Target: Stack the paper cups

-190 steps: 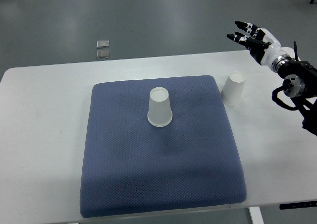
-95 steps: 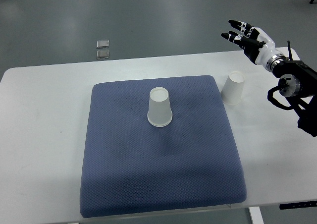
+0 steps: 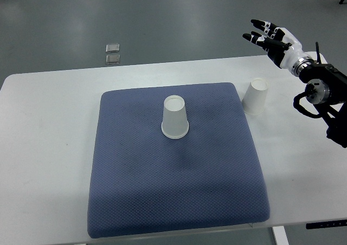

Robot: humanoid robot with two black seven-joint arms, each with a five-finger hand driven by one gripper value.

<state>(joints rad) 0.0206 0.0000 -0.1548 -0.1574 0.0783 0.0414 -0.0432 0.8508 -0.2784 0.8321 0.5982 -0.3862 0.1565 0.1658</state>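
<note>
Right hand [image 3: 272, 38], fingers spread wide and empty, hovers beyond the right cup [image 3: 256, 96]; it should descend squarely, gripping gently.

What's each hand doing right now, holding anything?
Right hand: open, fingers spread, holding nothing, in the air beyond the white paper cup on the white table.
Left hand: not in view.

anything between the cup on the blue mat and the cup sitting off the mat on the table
Nothing stands between them in the top view. From the cup on the mat to the cup on the table there is only bare blue mat, its right edge, and white table.
</note>
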